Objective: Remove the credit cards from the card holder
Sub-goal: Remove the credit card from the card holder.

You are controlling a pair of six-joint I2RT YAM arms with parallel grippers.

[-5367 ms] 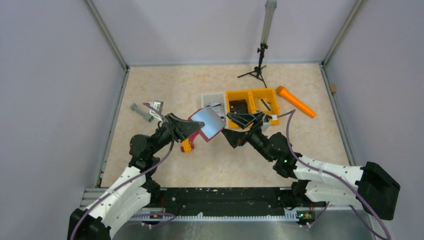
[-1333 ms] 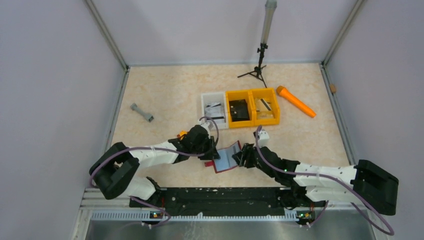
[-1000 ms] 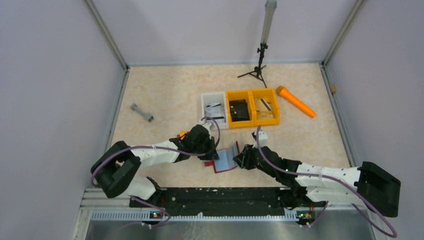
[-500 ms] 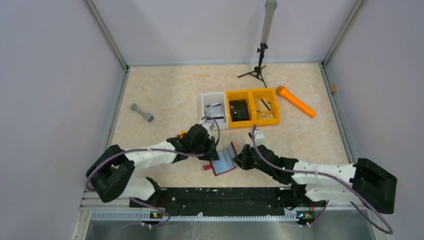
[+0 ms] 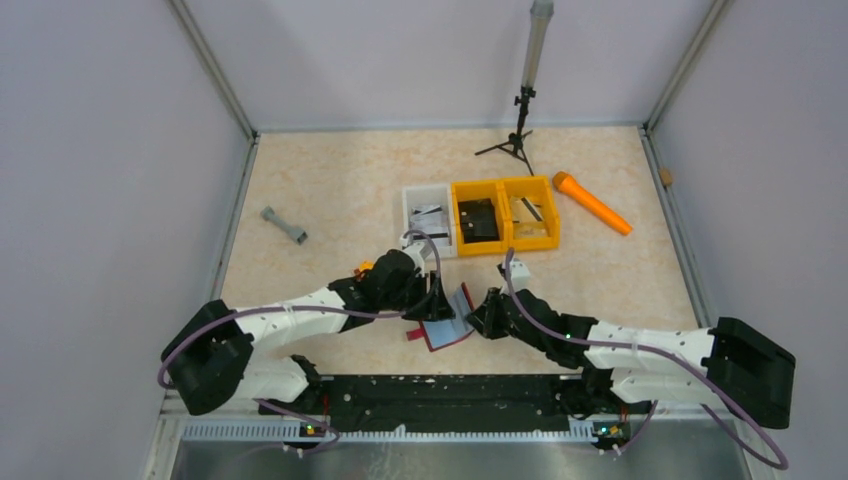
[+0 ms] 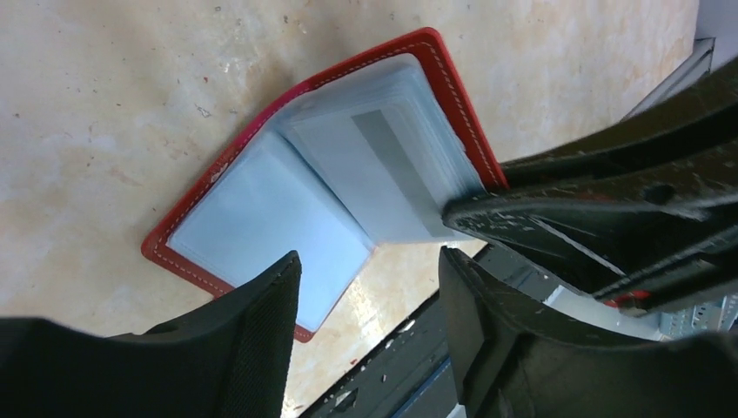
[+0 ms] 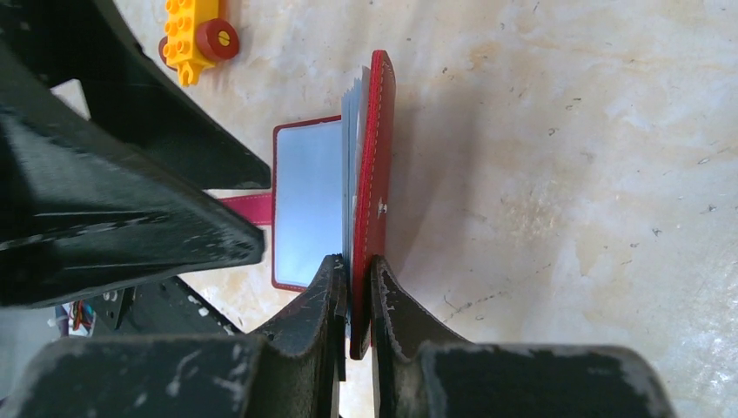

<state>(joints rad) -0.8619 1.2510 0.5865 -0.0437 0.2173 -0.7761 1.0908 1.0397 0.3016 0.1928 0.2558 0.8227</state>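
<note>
Top view from above, wrist views close, sharing card holder (image 6: 261, 218)

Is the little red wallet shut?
No, the card holder is open, with its clear pockets showing and one flap standing up.

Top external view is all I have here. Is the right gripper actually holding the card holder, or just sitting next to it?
Observer: Holding it. In the right wrist view the right gripper is shut on the raised half of the card holder, which stands upright.
Operator: And the left gripper, is it gripping anything?
Observer: No. The left wrist view shows the left gripper open, its fingers spread over the half lying flat.
Operator: Any cards showing?
Observer: One card with a grey stripe shows through the top clear sleeve.
</note>
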